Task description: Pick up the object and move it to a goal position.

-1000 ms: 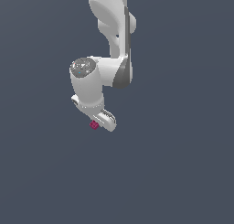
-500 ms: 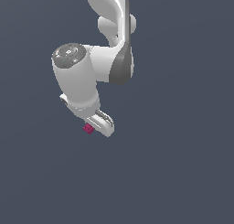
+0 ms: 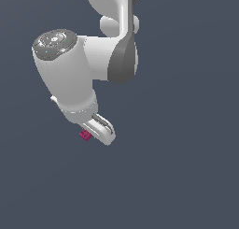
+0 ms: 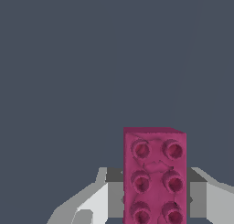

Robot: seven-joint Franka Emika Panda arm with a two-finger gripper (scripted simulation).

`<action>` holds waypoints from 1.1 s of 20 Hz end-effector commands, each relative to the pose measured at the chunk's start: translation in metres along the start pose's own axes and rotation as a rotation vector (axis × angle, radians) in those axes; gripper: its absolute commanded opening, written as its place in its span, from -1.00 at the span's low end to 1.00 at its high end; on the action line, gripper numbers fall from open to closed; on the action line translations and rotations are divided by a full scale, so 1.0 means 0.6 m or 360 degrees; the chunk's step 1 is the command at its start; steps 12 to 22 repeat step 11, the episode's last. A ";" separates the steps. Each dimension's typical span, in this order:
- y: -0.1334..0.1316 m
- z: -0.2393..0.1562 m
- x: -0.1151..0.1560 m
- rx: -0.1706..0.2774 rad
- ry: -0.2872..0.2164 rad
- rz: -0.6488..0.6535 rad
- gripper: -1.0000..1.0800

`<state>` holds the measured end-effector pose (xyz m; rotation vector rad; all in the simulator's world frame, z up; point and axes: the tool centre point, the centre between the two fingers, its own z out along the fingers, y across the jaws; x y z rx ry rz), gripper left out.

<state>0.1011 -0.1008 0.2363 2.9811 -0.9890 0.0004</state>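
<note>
- white panda arm (image 3: 112, 41) comes down from the top of the exterior view, w/ a round dark-capped joint (image 3: 54, 40) toward the exterior view's left.
- gripper (image 3: 95, 132) hangs at the low end of the arm, angled down toward the exterior view's right.
- pink block (image 3: 85, 135) sits at the gripper's tip, peeking out on the exterior view's left side of it; only a small bit shows there, rest hidden behind the white finger (image 3: 103, 131).
- wrist view: pink block (image 4: 154, 175) is close up, a long brick w/ two rows of round studs, 6 studs visible.
- gripper (image 4: 153, 195) in wrist view: a finger on each side of the block, grey pads (image 4: 115, 191) pressed against its long sides, so the claw is clamped on the block.
- block is upright along the fingers' line, its far end sticking out past the fingertips.
- bg is plain dark blue-grey in both views; can't tell whether the block touches any surface.
</note>
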 end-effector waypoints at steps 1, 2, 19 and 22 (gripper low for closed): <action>-0.004 -0.010 0.008 0.0000 0.0000 0.0000 -1.00; -0.006 -0.012 0.010 0.0001 -0.0001 0.0000 -1.00; -0.011 -0.023 0.019 0.0001 -0.0001 0.0000 -1.00; -0.011 -0.023 0.019 0.0001 -0.0001 0.0000 -1.00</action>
